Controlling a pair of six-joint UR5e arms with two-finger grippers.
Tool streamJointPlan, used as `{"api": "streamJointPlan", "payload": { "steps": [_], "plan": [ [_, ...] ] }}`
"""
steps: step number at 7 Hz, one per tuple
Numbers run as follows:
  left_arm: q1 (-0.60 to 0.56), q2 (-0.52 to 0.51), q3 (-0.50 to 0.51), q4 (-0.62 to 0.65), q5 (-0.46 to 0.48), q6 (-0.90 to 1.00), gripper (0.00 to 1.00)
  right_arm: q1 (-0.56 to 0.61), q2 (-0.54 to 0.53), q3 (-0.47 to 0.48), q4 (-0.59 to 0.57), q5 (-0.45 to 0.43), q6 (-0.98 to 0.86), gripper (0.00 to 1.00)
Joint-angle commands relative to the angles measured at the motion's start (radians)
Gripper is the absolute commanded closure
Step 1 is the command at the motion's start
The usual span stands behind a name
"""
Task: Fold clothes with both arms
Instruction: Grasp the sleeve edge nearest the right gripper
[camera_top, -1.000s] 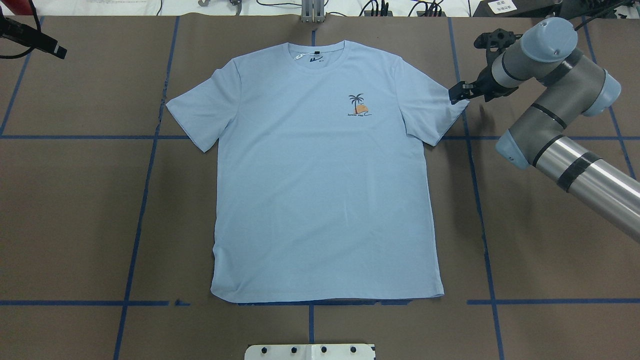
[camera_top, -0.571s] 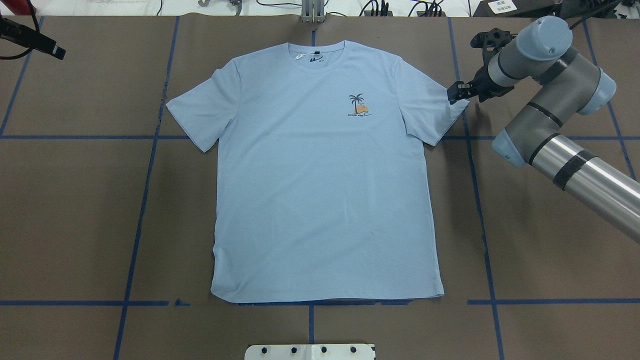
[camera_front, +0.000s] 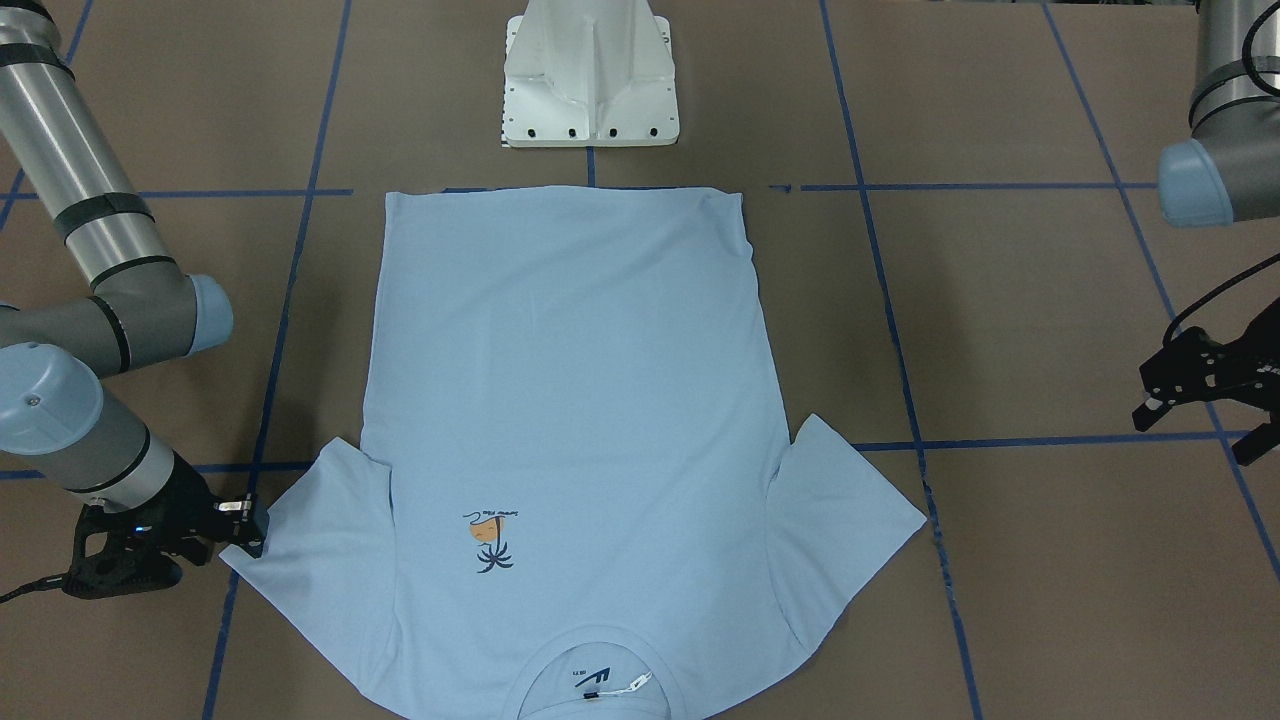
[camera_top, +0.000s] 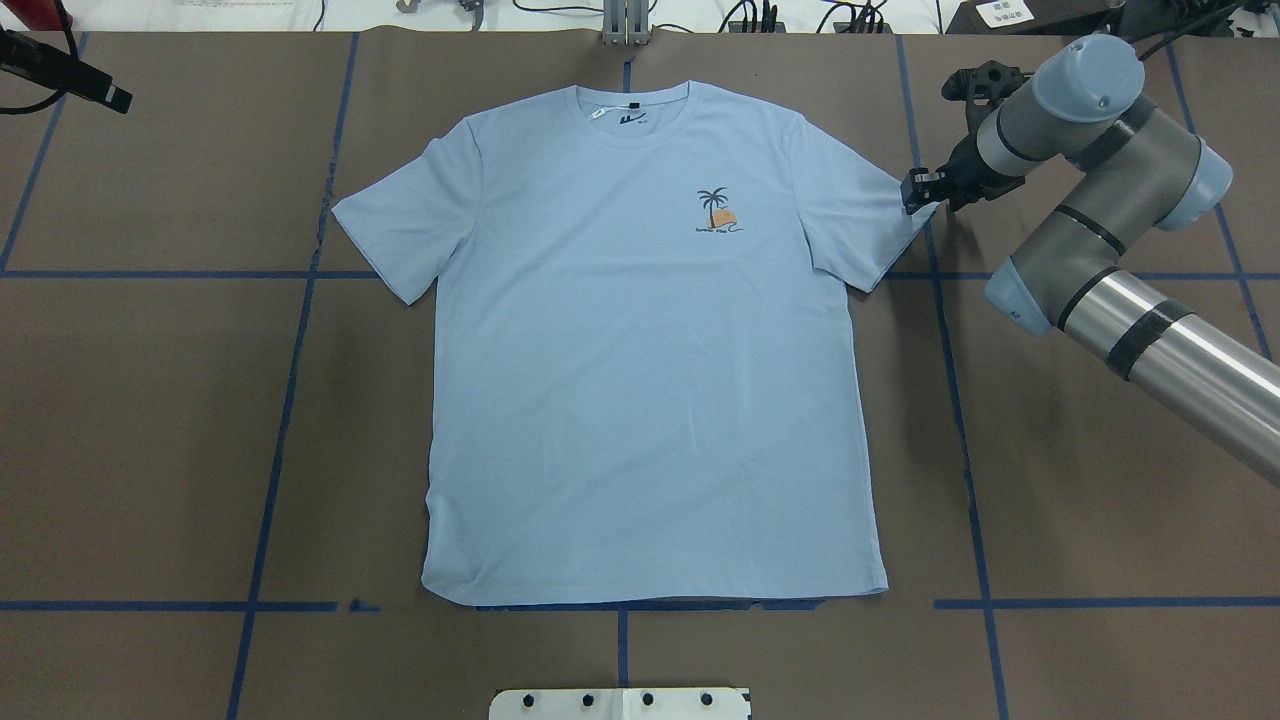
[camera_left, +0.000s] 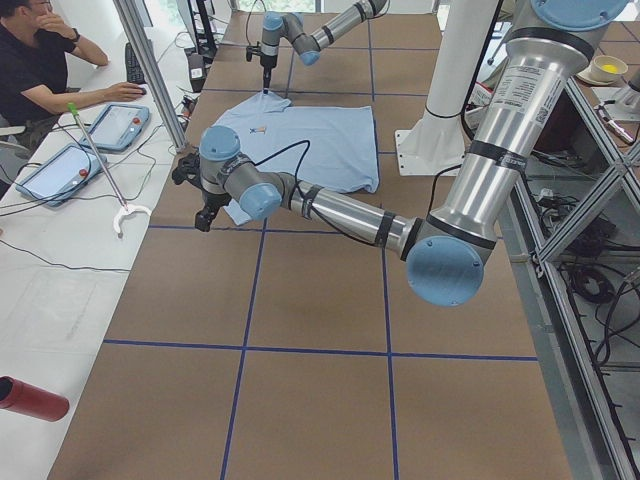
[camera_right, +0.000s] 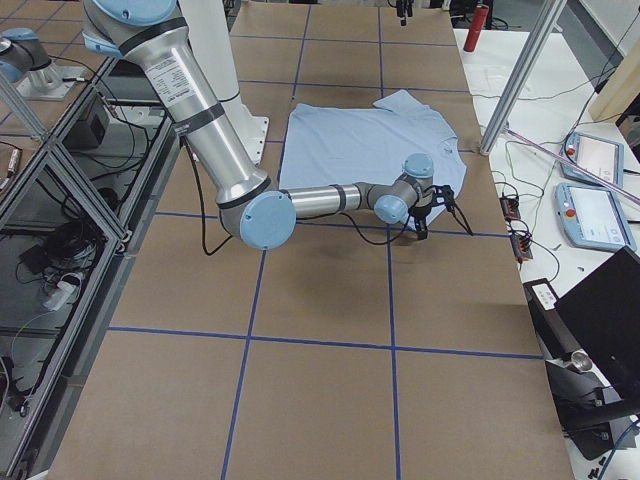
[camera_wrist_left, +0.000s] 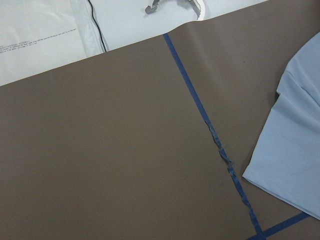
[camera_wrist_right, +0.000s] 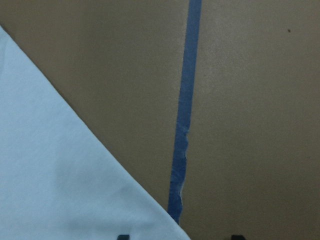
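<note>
Right gripper (camera_top: 921, 190) has nudged in low at the sleeve (camera_top: 865, 215) tip. Its fingers are apart and straddle the corner, nothing pinched yet, set to bite the fabric's edge. The shirt (camera_top: 640, 380) lies flat mid-table (camera_top: 1090, 470), print up, collar away from the robot. Left gripper (camera_front: 1192, 437) hangs well off the other sleeve, spread and empty — probably because the right gripper is working its sleeve alone.

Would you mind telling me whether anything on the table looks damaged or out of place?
Only the blue tape line beside one sleeve of the T-shirt: it is torn and crinkled along a stretch, clearest in the left wrist view. The T-shirt itself lies flat and spread out.
</note>
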Motion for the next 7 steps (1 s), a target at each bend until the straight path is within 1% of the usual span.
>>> {"api": "streamJointPlan", "payload": {
  "steps": [1, 2, 3, 4, 5, 7],
  "plan": [
    [-0.001, 0.001, -0.006, 0.001, 0.0, -0.001, 0.0, 0.001, 0.004, -0.001, 0.0, 0.024, 0.002, 0.73],
    [-0.001, 0.001, -0.005, 0.002, 0.0, -0.001, 0.0, 0.004, 0.011, 0.002, 0.0, 0.036, 0.002, 0.89],
    [-0.001, 0.001, -0.005, 0.002, 0.0, -0.002, 0.0, 0.004, 0.019, 0.004, -0.002, 0.041, -0.005, 1.0],
    [-0.001, -0.001, -0.005, 0.002, 0.0, -0.016, 0.0, 0.01, 0.036, 0.011, -0.029, 0.054, -0.006, 1.0],
    [0.001, -0.005, -0.006, 0.001, 0.0, -0.075, 0.0, 0.01, 0.039, 0.042, -0.034, 0.056, 0.0, 1.0],
    [-0.001, -0.005, -0.014, 0.001, 0.0, -0.084, 0.0, 0.006, 0.042, 0.135, -0.076, 0.062, 0.003, 1.0]
  ]
}}
